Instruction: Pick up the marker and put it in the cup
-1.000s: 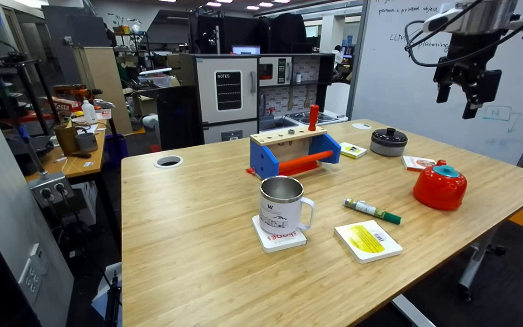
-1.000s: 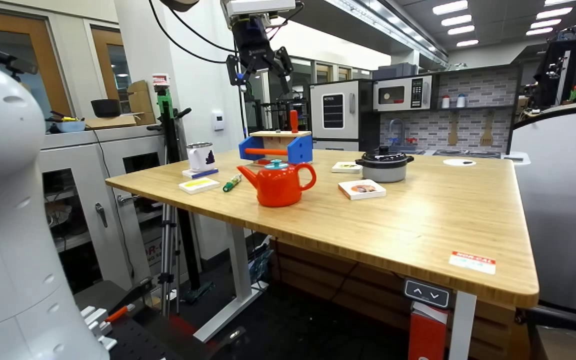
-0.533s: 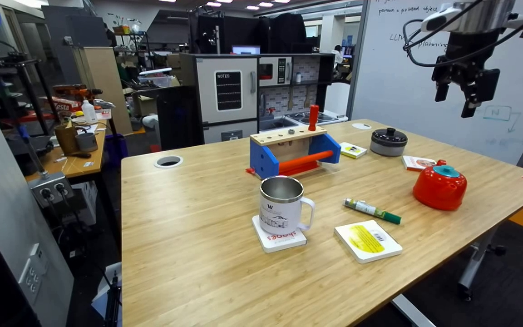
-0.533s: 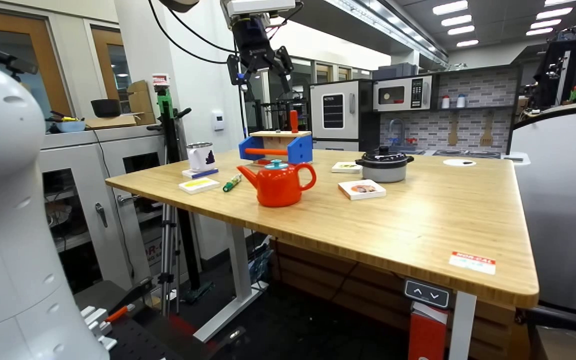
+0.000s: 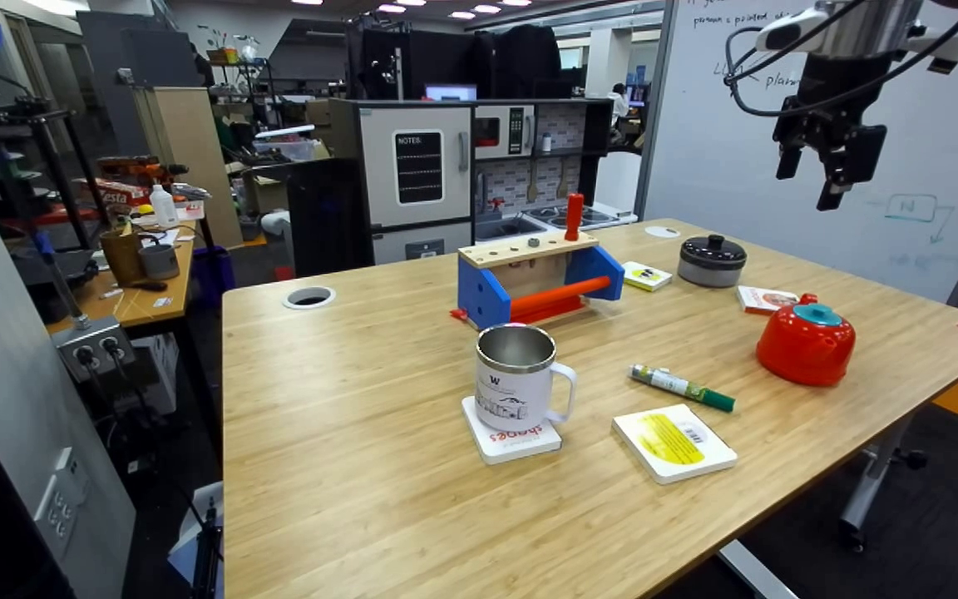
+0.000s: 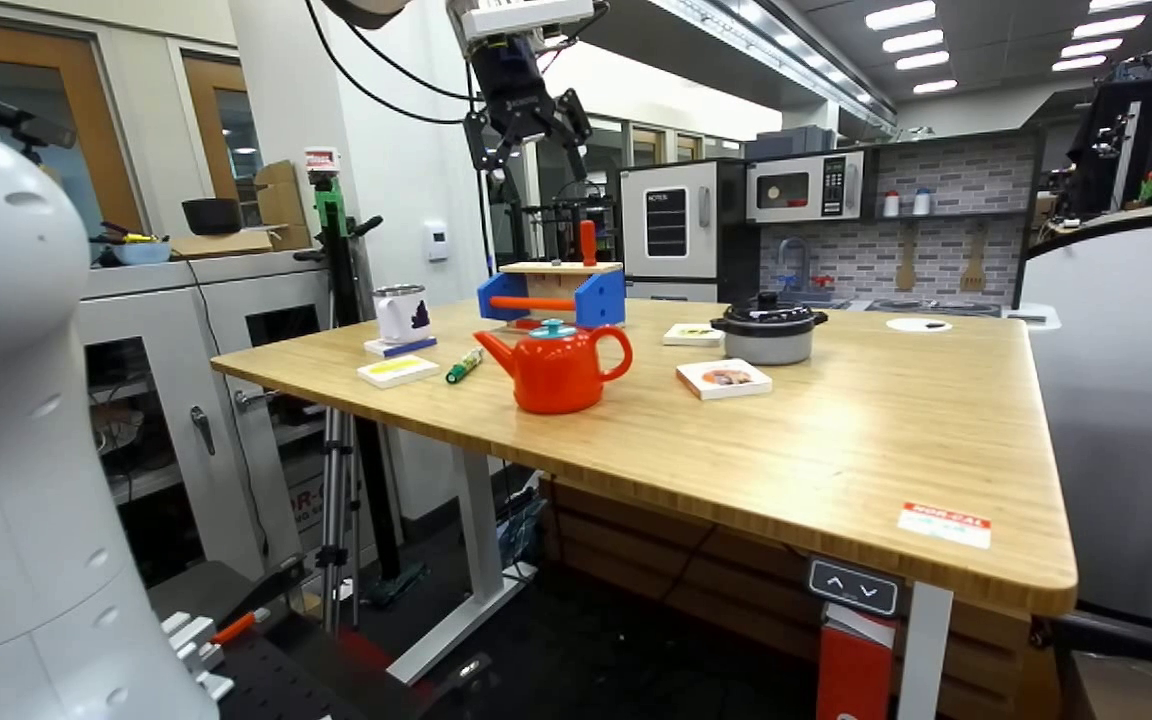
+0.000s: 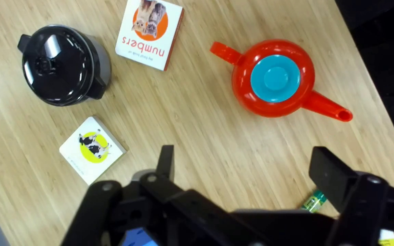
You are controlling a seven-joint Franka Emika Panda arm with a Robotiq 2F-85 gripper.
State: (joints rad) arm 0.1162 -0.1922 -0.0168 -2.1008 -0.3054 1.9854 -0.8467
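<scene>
One gripper hangs high, jaws apart; the marker lies lower, spout side of the teapot, axis oblique to the jaws.

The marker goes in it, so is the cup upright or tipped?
Upright: the cup stands on a small book, mouth up.

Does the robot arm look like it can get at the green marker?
Likely yes: the gripper hangs open above the table, and nothing lies on the marker; the red teapot and white book sit near but apart from it.
</scene>
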